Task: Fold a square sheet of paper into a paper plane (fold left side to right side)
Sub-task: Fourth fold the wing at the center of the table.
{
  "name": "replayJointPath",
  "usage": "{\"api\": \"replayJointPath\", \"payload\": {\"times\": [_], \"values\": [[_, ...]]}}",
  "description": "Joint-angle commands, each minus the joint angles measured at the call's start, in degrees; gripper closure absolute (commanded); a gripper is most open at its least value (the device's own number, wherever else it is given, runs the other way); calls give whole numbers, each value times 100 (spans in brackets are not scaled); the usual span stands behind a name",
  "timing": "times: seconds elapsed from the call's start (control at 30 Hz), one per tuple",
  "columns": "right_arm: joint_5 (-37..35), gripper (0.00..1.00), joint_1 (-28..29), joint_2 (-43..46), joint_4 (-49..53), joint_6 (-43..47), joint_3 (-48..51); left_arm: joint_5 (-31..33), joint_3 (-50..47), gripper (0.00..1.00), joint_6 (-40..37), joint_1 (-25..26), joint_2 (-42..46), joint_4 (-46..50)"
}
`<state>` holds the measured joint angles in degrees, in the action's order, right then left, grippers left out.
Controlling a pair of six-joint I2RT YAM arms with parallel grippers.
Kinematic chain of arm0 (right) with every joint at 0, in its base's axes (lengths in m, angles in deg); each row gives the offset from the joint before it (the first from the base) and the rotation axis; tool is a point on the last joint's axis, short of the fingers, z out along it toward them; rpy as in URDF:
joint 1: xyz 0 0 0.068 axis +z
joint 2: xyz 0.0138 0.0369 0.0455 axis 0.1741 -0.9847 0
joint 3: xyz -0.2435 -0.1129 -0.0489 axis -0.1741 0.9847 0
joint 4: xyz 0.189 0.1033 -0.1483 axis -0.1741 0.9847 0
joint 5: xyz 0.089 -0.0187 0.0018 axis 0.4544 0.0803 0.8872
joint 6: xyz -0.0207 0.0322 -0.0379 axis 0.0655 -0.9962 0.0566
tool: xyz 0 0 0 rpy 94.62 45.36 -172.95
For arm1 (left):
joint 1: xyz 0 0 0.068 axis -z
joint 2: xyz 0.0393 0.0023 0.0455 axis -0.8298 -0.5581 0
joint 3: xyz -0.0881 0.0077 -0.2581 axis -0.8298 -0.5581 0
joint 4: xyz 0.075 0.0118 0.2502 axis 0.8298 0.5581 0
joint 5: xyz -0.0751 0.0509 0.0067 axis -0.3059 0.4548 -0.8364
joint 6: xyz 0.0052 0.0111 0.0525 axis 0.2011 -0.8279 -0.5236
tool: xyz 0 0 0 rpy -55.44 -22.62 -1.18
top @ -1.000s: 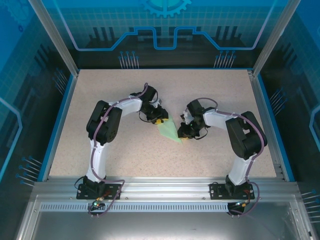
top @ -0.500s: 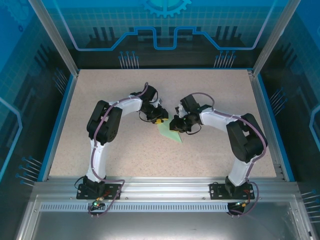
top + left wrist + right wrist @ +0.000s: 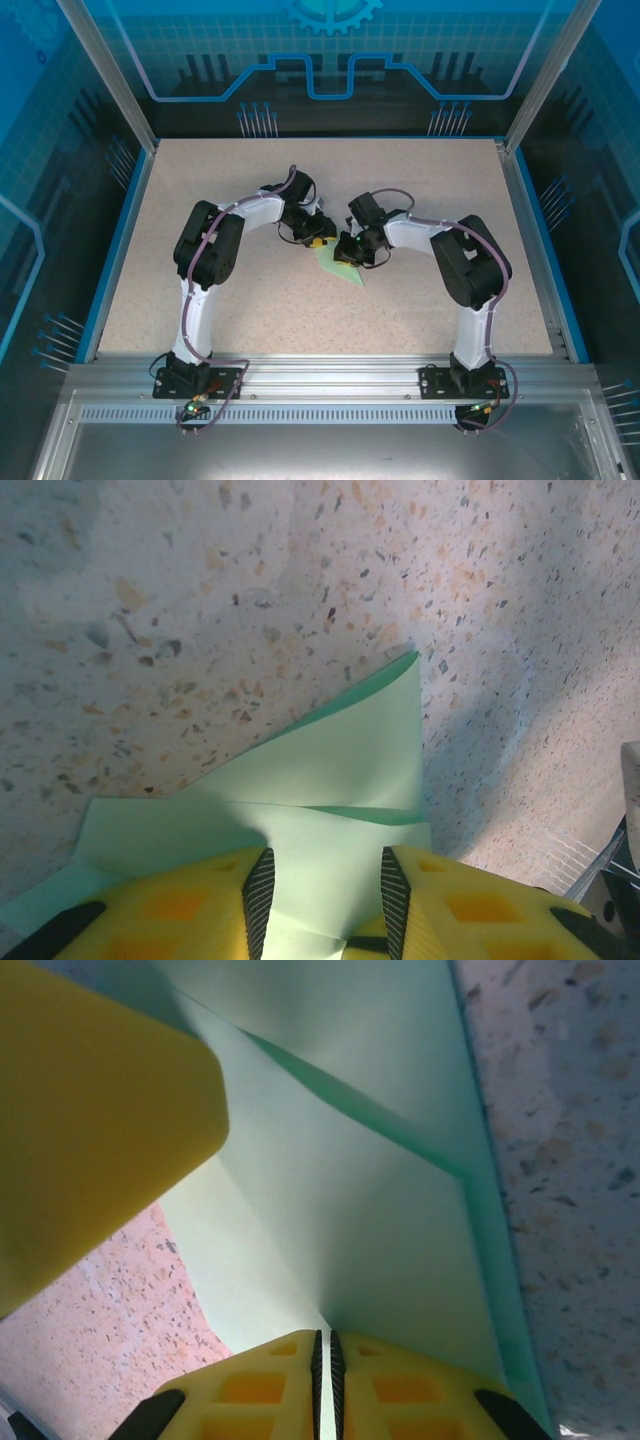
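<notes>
Pale green and folded into a narrow pointed shape, the paper plane (image 3: 346,270) lies on the speckled counter (image 3: 250,300) near its middle, its sharp tip aimed toward the near right. The left wrist view shows the plane (image 3: 330,780) as layered flaps with a crease running across it and one corner lifting slightly off the counter (image 3: 200,600). Seen from the right wrist, the plane (image 3: 350,1210) shows a darker fold line slanting across it, and its long right edge lies against the counter (image 3: 560,1110).

The left gripper (image 3: 318,243) sits at the far left end of the plane. Its yellow fingers (image 3: 250,895) stand apart, and bare paper fills the gap at the left gripper (image 3: 323,862); they pinch nothing.

The right gripper (image 3: 345,258) is over the far right side of the plane, just beside the left one. Its fingers (image 3: 255,1385) are pressed together with only a thin seam between them, and the paper runs right into that seam at the right gripper (image 3: 323,1345), but they only press on top of the plane. One fat yellow finger (image 3: 90,1130) of the left arm looms over the plane's left part
</notes>
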<state>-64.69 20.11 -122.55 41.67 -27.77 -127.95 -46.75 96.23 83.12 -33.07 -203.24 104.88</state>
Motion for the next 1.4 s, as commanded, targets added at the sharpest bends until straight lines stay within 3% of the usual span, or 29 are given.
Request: {"api": "replayJointPath", "payload": {"times": [0.0,1.37], "values": [[-225,87,86,-125,426,-8,-89,302,29,61,-164,-27,-322,329],[-161,87,-582,1591,1077,71,2522,443,242,61,-206,-49,-485,485]]}}
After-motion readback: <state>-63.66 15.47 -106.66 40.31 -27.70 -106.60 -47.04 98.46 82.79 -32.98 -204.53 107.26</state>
